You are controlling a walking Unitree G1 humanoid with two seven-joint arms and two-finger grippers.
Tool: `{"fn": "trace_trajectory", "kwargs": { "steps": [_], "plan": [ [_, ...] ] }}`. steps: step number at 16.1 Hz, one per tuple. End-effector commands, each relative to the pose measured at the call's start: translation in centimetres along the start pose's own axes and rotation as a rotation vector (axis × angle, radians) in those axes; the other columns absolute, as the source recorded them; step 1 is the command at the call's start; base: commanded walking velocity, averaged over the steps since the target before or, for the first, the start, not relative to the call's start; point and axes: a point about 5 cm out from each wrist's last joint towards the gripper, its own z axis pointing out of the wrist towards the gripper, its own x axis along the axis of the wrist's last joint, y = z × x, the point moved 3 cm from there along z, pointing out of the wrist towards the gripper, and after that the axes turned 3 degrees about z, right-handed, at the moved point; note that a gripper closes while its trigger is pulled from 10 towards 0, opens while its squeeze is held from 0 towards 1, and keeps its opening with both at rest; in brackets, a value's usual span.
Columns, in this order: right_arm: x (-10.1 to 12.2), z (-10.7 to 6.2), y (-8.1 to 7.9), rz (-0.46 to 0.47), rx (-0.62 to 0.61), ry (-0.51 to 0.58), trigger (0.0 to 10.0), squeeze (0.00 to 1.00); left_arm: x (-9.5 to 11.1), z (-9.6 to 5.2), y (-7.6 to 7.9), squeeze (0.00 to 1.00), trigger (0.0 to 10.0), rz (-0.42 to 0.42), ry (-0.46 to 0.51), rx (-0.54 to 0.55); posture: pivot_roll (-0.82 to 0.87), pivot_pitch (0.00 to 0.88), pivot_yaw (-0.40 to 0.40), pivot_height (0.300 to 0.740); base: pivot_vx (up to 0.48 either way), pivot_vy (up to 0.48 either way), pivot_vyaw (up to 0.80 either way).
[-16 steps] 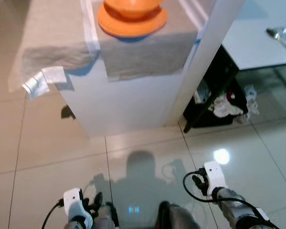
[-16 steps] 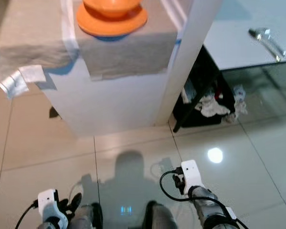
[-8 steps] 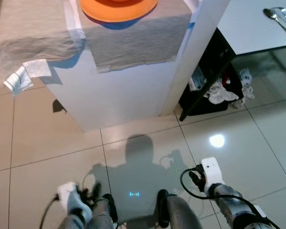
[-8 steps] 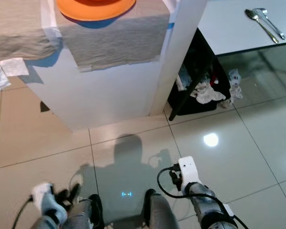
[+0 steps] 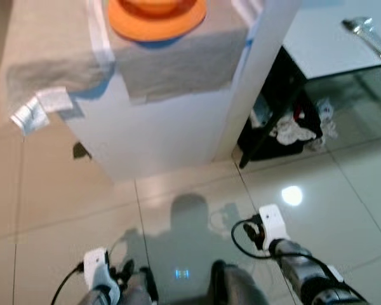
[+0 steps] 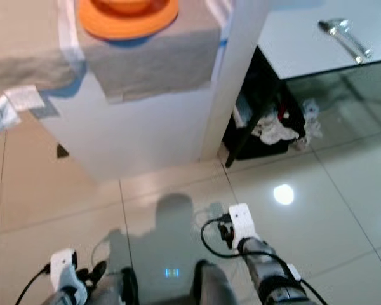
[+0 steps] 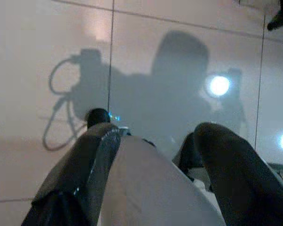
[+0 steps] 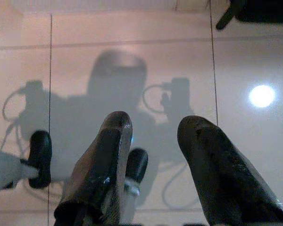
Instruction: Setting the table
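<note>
While the table (image 5: 178, 114) is approached, balance should be kept; an orange plate (image 5: 157, 22) with bowl (image 5: 153, 6) sits on its mat (image 5: 178, 67), cutlery (image 5: 367, 35) lies rightward, and the left gripper (image 7: 155, 155) and right gripper (image 8: 153, 155) hang spread, empty

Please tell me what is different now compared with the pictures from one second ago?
Only the head camera swayed, so the whole picture shifted. Both arms hang low over the tiled floor, left gripper and right gripper open and empty as before. The orange dish stays on the table.
</note>
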Motion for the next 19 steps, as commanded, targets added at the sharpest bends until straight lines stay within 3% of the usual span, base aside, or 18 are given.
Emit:
{"fn": "trace_trajectory", "kwargs": {
  "steps": [1,2,3,5,6,7,8,11,12,14,15,16,17,19],
  "plan": [
    [0.1,0.0,0.1,0.004,-0.006,0.005,10.0,0.0,-2.5,-0.7,0.0,0.0,10.0,-0.029,-0.073,0.012,-0.02,0.154,-0.024,0.74,0.0,0.0,0.0],
    [1.8,0.4,0.2,0.005,-0.014,0.054,10.0,0.0,0.5,0.2,0.9,0.0,10.0,0.001,0.042,-0.038,-0.01,0.142,-0.029,0.74,0.0,0.0,0.0],
    [2.8,0.6,0.1,-0.002,-0.019,0.085,10.0,0.0,2.3,0.6,1.5,0.0,10.0,0.031,0.11,-0.065,0.0,0.132,-0.03,0.74,0.0,0.0,0.0],
    [7.0,0.9,0.0,-0.027,-0.022,0.236,10.0,0.0,9.0,0.5,3.2,0.0,10.0,0.135,0.378,-0.135,-0.01,0.113,-0.031,0.74,0.0,0.0,0.0],
    [9.0,0.8,-0.1,-0.029,-0.021,0.306,10.0,0.0,11.7,-0.1,4.0,0.0,10.0,0.175,0.49,-0.16,-0.03,0.098,-0.03,0.74,0.0,0.0,0.0],
    [13.2,0.4,-0.7,-0.017,0.024,0.458,10.0,0.0,17.0,-2.1,6.1,0.0,10.0,0.275,0.691,-0.199,-0.03,0.088,-0.037,0.74,0.0,0.0,0.0],
    [15.6,0.0,-1.7,-0.002,0.098,0.546,10.0,0.0,19.3,-3.6,7.1,0.0,10.0,0.293,0.791,-0.228,-0.04,0.082,-0.032,0.74,0.0,0.0,0.0],
    [19.0,-1.2,-2.8,-0.031,0.164,0.67,10.0,0.0,21.8,-6.4,9.5,0.0,10.0,0.307,0.928,-0.315,-0.05,0.067,-0.027,0.74,0.221,0.0,0.27],
    [21.3,-2.7,-3.5,-0.026,0.21,0.788,10.0,0.0,22.8,-8.6,11.0,0.0,10.0,0.307,1.003,-0.364,-0.05,0.068,-0.03,0.74,0.48,0.0,0.79],
    [23.3,-4.1,-4.3,-0.034,0.252,0.858,10.0,0.0,23.4,-10.1,11.8,0.0,10.0,0.293,1.032,-0.392,-0.05,0.062,-0.03,0.74,0.48,0.0,0.38],
    [23.8,-4.3,-4.3,-0.058,0.258,0.854,10.0,0.0,23.7,-10.6,12.1,0.0,10.0,0.295,1.039,-0.4,-0.05,0.063,-0.031,0.74,0.48,0.0,0.46],
    [25.3,-5.5,-4.8,-0.1,0.295,0.915,10.0,0.0,24.2,-11.4,12.5,0.0,10.0,0.297,1.053,-0.412,-0.05,0.063,-0.034,0.74,0.48,0.0,0.8],
    [26.5,-6.3,-5.5,-0.092,0.336,0.944,10.0,0.0,24.6,-11.8,12.7,0.0,10.0,0.304,1.063,-0.415,-0.05,0.064,-0.035,0.74,0.48,0.0,0.76],
    [28.0,-7.6,-7.3,-0.189,0.422,0.953,10.0,0.0,25.3,-12.6,13.3,0.0,10.0,0.306,1.08,-0.429,-0.05,0.066,-0.039,0.74,0.48,0.0,0.0]
  ]
}}
